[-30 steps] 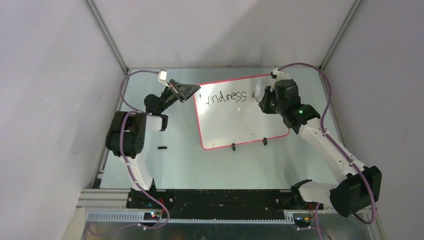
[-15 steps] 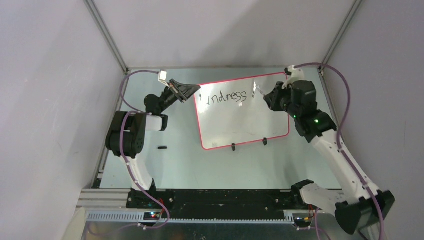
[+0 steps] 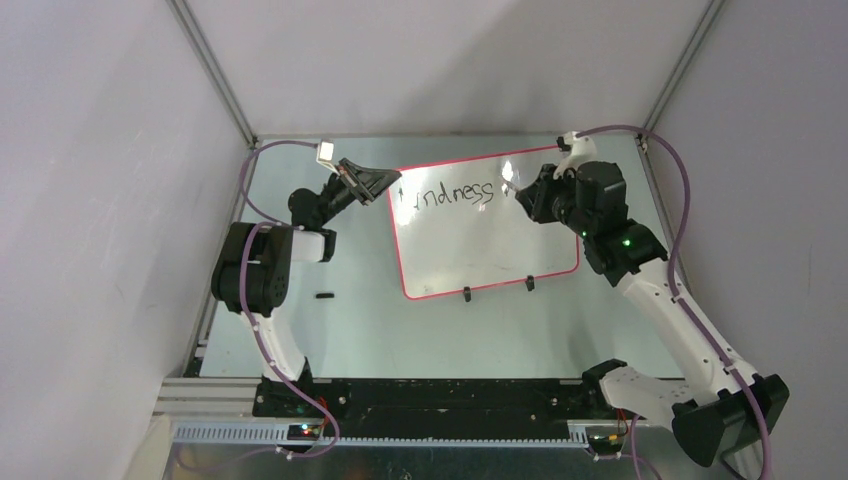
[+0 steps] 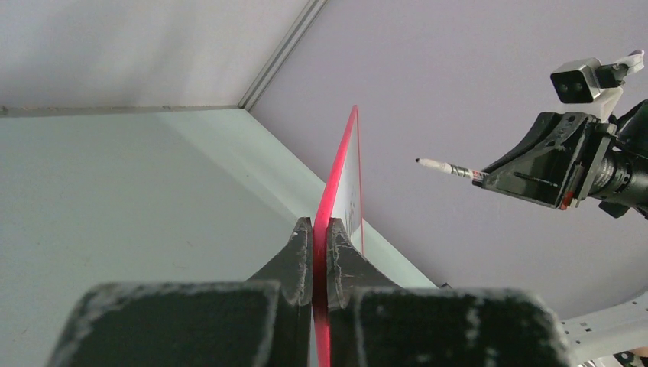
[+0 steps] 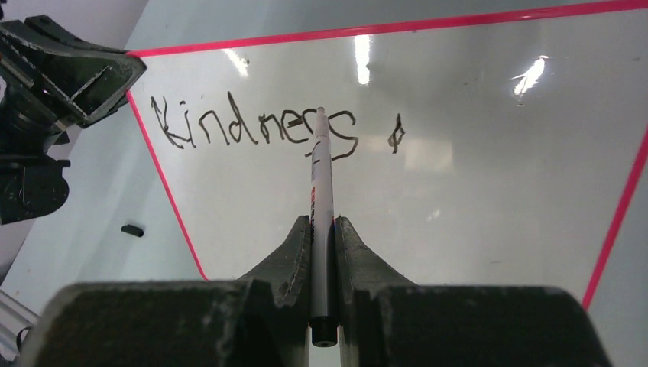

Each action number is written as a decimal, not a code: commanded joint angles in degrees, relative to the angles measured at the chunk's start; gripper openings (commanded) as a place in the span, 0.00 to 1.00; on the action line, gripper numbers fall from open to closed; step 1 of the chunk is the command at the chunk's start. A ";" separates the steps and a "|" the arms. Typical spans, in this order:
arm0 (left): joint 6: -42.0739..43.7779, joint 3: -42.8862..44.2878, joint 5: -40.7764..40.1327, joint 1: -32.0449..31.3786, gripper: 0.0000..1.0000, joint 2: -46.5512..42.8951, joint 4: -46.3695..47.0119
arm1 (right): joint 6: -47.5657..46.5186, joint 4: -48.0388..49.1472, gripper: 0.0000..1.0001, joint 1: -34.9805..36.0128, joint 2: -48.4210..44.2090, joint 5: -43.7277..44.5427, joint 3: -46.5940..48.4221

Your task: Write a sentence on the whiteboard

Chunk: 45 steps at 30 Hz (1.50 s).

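Observation:
The whiteboard (image 3: 490, 235) with its red-pink rim stands tilted at the table's middle back. It also shows in the right wrist view (image 5: 458, 191) and edge-on in the left wrist view (image 4: 345, 164). The sentence (image 3: 455, 193) reads "kindness" plus one small stroke (image 5: 395, 134). My left gripper (image 3: 385, 183) is shut on the board's left rim (image 4: 321, 260). My right gripper (image 3: 528, 195) is shut on a white marker (image 5: 319, 199), whose tip is held off the board near its upper right. The marker also shows in the left wrist view (image 4: 447, 168).
Two black clip feet (image 3: 466, 294) sit at the board's near edge. A small black cap (image 3: 323, 296) lies on the table left of the board, also in the right wrist view (image 5: 132, 229). Grey walls enclose the table on three sides.
My right arm swung right and away from the board, then came back slightly left toward it. The left gripper and the board have not moved.

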 commanded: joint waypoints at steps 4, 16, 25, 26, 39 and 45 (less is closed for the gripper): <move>4.37 -0.31 -0.01 0.30 0.00 -2.41 2.38 | -1.53 2.61 0.00 0.93 0.63 4.76 -0.02; 4.44 -0.46 0.03 0.26 0.00 -2.52 2.37 | -1.77 0.75 0.00 -0.49 4.14 5.55 0.63; 4.53 -0.46 -0.02 0.22 0.00 -2.60 2.37 | -2.04 -0.24 0.00 -0.79 5.77 6.79 1.10; 4.53 -0.53 -0.03 0.22 0.00 -2.60 2.37 | -2.08 -0.24 0.00 -0.85 5.82 6.87 1.06; 4.53 -0.55 0.02 0.22 0.00 -2.74 2.37 | -2.16 -0.89 0.00 -1.04 7.52 7.14 1.56; 4.58 -0.55 -0.03 0.28 0.00 -2.64 2.40 | -2.30 -1.03 0.00 -1.18 8.16 7.30 2.12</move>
